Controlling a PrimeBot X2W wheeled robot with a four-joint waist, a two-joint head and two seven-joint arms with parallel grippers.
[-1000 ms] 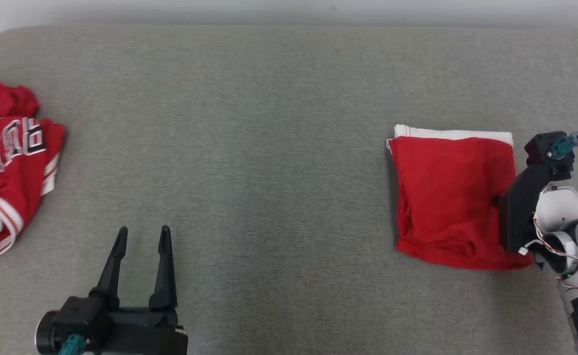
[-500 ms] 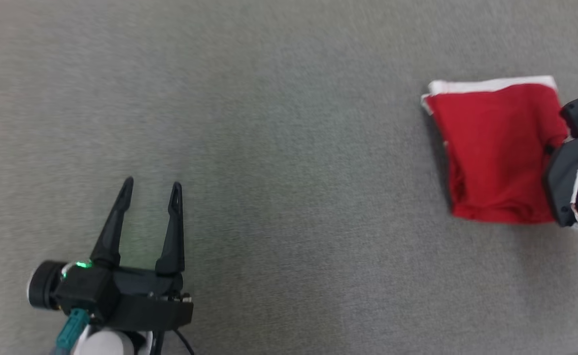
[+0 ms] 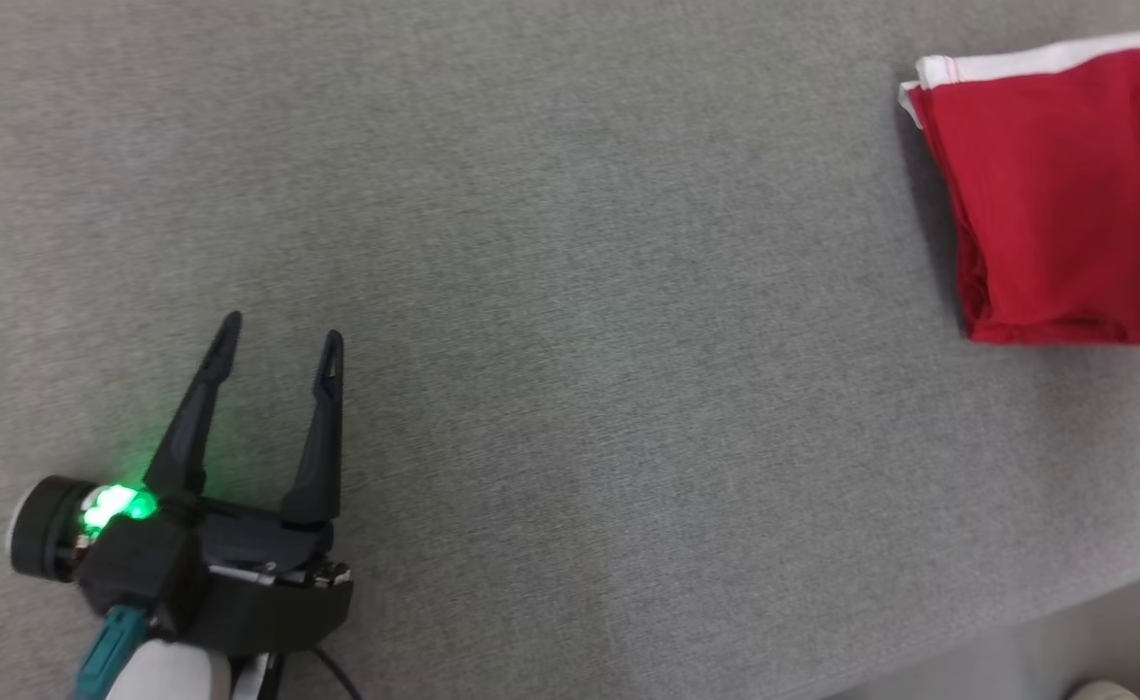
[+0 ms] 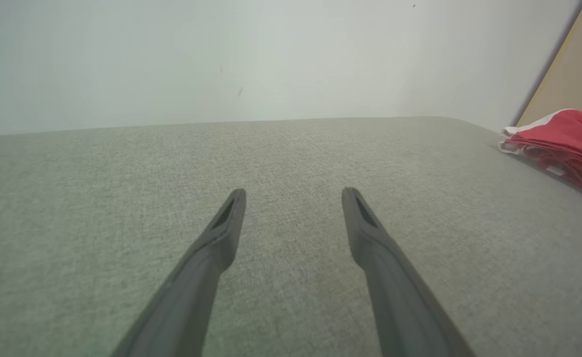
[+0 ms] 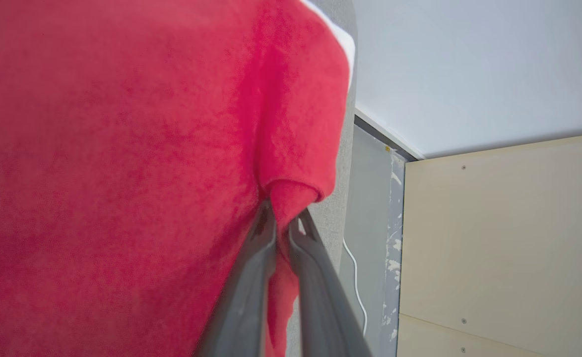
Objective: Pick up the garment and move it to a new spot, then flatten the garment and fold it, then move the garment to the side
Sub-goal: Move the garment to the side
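Note:
The garment is red with a white band, folded into a square on the grey surface at the upper right of the head view. In the left wrist view the garment lies at the far right. My right gripper is shut on a pinched ridge of the garment, near its edge. Well to the left of the garment, my left gripper hovers open over bare fabric, its fingers spread with nothing between them.
The grey padded surface runs across the scene; its front edge slants along the lower right, with floor and a shoe tip beyond. A pale wall stands behind, and a beige panel at the right.
The head camera has swung, so the surroundings shifted up and left; the second red jersey at the left is out of frame. Both grippers keep their states.

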